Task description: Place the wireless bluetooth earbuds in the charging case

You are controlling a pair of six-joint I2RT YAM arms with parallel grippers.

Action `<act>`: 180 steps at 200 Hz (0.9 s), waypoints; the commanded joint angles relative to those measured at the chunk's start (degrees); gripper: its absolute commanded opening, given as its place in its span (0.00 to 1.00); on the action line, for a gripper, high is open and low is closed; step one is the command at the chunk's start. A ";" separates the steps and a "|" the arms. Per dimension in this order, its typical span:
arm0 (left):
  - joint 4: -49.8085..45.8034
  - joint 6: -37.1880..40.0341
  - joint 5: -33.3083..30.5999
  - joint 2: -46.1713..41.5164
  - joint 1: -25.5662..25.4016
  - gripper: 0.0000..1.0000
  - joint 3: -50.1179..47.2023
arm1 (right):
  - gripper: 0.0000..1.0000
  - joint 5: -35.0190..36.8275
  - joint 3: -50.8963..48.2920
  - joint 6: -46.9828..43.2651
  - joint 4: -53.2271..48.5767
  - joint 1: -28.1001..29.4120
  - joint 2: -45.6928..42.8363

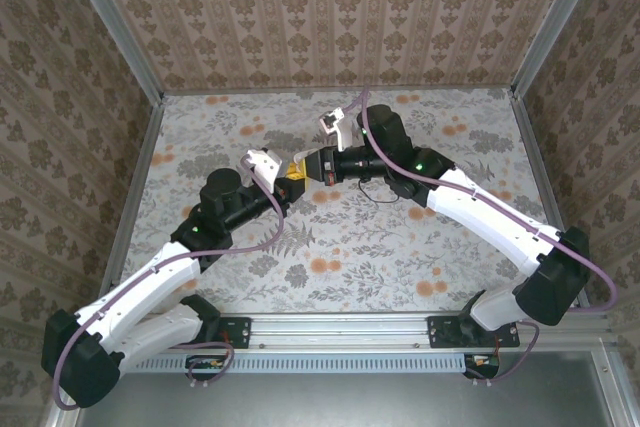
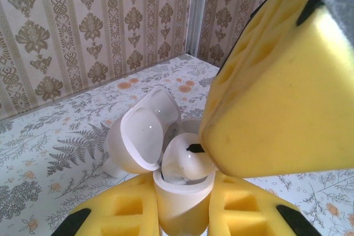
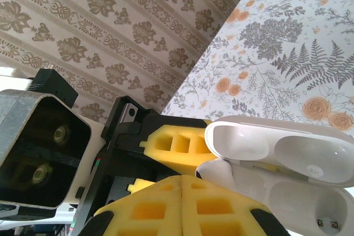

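Left tool (image 2: 181, 215) pinching open charging case (image 3: 276, 192) | right tool (image 3: 182, 192) pressed together at case mouth | one earbud (image 2: 185, 161) partly in its well | left: seat it, likely fill other well, which looks empty

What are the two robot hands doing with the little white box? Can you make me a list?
place: over a flowery table
left hand: shut on the case, holding it up
lid: open
earbud: white, sitting in the top of the case
right hand: shut, its tip right at the earbud
not sure: whether the right hand is pinching the earbud
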 commanded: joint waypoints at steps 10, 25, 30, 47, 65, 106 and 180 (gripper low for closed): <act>0.75 0.73 0.93 -1.07 0.40 0.00 2.69 | 0.07 0.86 0.29 -1.71 -2.18 -0.30 -0.15; 0.65 0.65 0.95 -1.18 0.40 0.00 2.75 | 0.07 0.70 0.18 -1.50 -1.89 -0.30 0.13; 0.65 0.57 0.95 -1.16 0.41 0.00 2.76 | 0.07 0.78 0.22 -1.52 -2.05 -0.30 0.17; 0.48 0.56 1.03 -1.37 0.40 0.00 2.70 | 0.06 1.48 0.63 -1.82 -2.73 -0.30 0.49; 0.40 0.55 1.03 -1.48 0.40 0.00 2.75 | 0.07 2.42 0.79 -2.05 -3.13 -0.44 0.79; 0.60 0.32 1.21 -1.49 0.34 0.00 2.67 | 0.07 3.07 0.97 -0.41 -2.83 -1.69 1.45; 0.65 0.81 0.95 -1.40 0.43 0.00 2.58 | 0.07 1.01 0.76 0.50 -1.21 -2.24 1.26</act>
